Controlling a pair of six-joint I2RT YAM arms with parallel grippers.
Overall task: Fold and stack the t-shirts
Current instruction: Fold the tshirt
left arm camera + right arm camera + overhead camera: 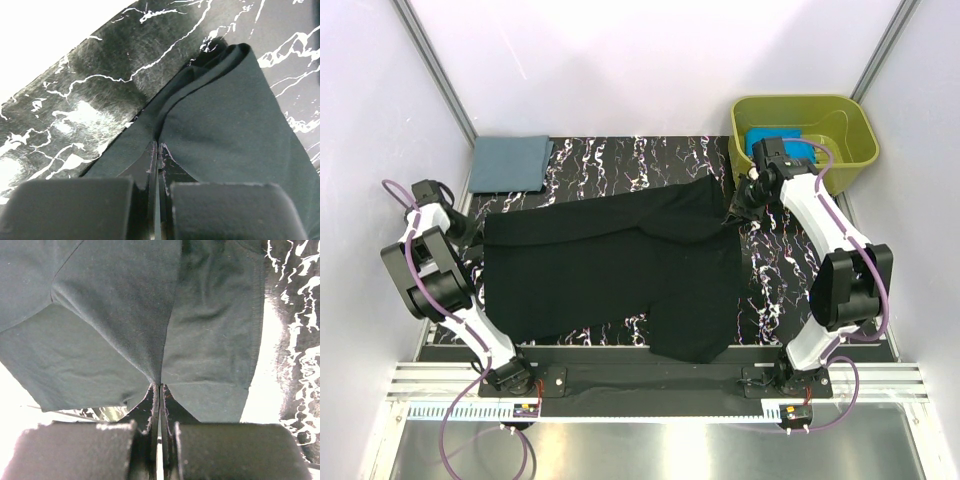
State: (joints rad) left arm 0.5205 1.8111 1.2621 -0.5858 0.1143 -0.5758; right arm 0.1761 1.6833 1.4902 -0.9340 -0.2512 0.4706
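Left jaws pinched fully shut on a folded edge of the black shirt. Right jaws likewise clenched on its hemmed sleeve, near the olive plastic tub. Soft matte cloth, rumpled, spread wide across the white-veined marbled counter. Folded square at the far left corner: grey shirt. Partly hidden in the tub behind the right arm: turquoise shirt.

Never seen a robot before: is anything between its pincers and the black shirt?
Nothing visible. The left pincer is shut on the left edge of the black shirt, the right pincer on its far right corner.
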